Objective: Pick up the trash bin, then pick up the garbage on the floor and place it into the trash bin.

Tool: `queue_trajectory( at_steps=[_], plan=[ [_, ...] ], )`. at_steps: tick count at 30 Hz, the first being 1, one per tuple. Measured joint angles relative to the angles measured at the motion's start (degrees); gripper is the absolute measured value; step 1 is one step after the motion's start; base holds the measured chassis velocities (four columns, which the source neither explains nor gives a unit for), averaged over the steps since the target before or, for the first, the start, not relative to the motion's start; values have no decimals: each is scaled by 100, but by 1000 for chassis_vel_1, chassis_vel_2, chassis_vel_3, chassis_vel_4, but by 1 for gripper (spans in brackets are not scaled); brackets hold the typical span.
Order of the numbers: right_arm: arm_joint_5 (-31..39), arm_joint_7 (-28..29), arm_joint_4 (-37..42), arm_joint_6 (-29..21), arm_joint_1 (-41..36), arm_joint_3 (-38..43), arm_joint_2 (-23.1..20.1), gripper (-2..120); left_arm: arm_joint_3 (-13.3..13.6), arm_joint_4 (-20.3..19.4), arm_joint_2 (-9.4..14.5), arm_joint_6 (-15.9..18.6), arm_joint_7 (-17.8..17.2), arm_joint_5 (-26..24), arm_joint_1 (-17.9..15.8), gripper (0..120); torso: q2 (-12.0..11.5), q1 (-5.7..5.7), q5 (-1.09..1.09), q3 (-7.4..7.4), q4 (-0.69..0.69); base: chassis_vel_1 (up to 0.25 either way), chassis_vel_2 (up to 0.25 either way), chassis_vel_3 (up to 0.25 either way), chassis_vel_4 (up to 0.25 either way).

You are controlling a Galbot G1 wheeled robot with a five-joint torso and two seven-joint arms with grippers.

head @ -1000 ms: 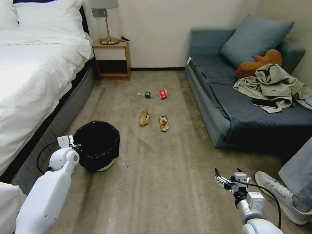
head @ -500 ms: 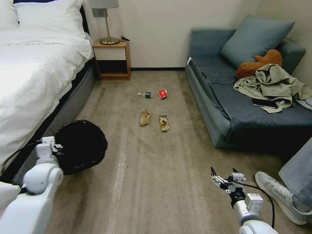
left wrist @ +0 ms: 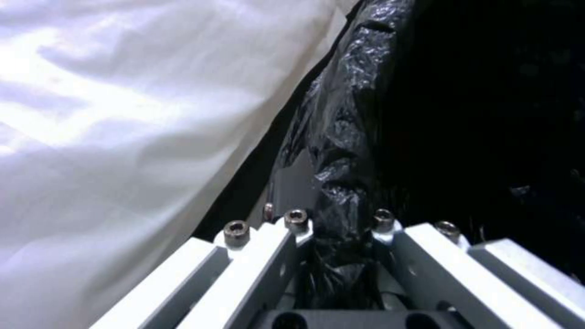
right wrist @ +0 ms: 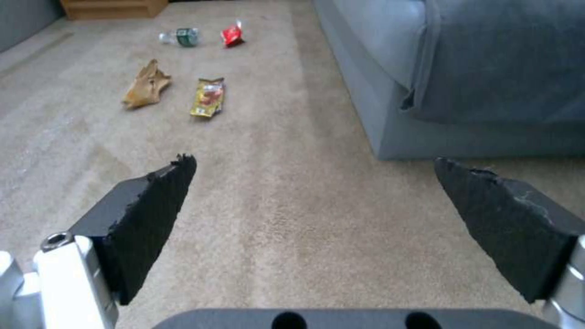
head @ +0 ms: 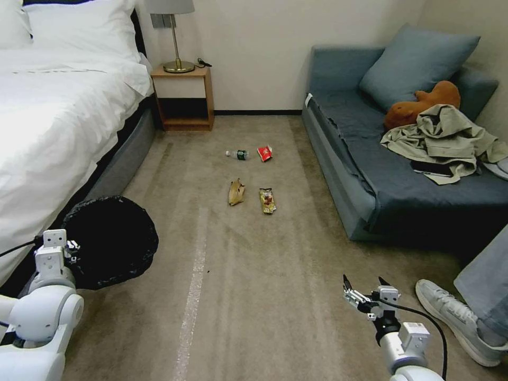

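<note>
One trash bin, its crinkly black liner hiding the body, hangs off the carpet beside the bed, rim clenched in my left tool. Four garbage pieces lie mid-floor: bottle, red packet, tan scrap, yellow-brown wrapper. My right tool hovers low, spread wide, grasping nothing.

Head looks down the carpet — right wrist shares it, lower.
</note>
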Motion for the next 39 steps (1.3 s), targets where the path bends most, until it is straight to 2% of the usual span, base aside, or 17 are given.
queue_trajectory(
  at_steps=[23,37,39],
  plan=[
    [-247,-138,-303,256,114,-76,16,100,182,40,-106,-170,4,1,-27,2,0,0,0,0,0,0,0,0,0],
    [-270,-192,-442,367,165,-112,25,100,171,64,-117,-281,37,-2,-3,2,0,0,0,0,0,0,0,0,0],
    [-270,-230,-471,408,170,-112,29,100,167,80,-117,-431,78,-20,-4,2,0,0,0,0,0,-52,54,41,-47]
  ],
)
